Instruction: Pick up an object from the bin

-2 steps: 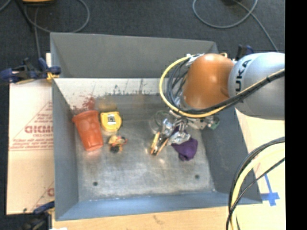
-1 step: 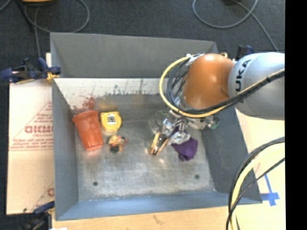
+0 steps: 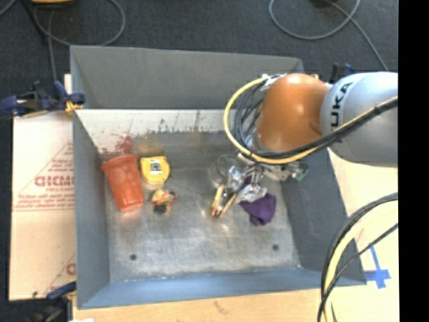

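Observation:
My gripper (image 3: pixel 244 185) hangs low in the right half of the bin, under the arm's orange cover. A small brown and gold elongated thing (image 3: pixel 219 204) lies tilted on the floor just to its lower left, touching or nearly touching it. A crumpled purple thing (image 3: pixel 260 208) sits right beside the gripper on its lower right. A clear, glassy thing (image 3: pixel 221 169) lies just to the upper left of the gripper, partly hidden by it.
On the left side of the bin an orange cup (image 3: pixel 123 182) lies on its side, with a yellow tape measure (image 3: pixel 154 170) next to it and a small yellow and dark figure (image 3: pixel 162 200) below that. The arm and its cables cover the bin's upper right.

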Robot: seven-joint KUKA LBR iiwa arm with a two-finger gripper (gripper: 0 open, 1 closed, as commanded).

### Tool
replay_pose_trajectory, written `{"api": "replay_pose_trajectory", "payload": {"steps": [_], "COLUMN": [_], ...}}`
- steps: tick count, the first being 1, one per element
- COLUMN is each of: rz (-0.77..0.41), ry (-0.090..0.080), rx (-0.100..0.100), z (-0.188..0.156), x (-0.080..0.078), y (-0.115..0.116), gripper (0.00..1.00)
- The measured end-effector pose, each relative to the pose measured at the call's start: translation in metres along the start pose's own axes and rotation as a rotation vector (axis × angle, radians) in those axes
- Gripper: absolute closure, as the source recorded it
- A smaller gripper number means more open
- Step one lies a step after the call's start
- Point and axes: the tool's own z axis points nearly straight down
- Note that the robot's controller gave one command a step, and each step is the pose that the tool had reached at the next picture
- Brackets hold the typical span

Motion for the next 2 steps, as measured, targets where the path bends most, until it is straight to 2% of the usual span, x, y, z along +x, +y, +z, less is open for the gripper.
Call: {"api": "replay_pose_trajectory", "payload": {"steps": [2], "rz": [0.004], "ry": [0.003], "rx": [0.0], "z": [-0.034], "x": [0.0], "y": [-0.001], "gripper": [1.0]}}
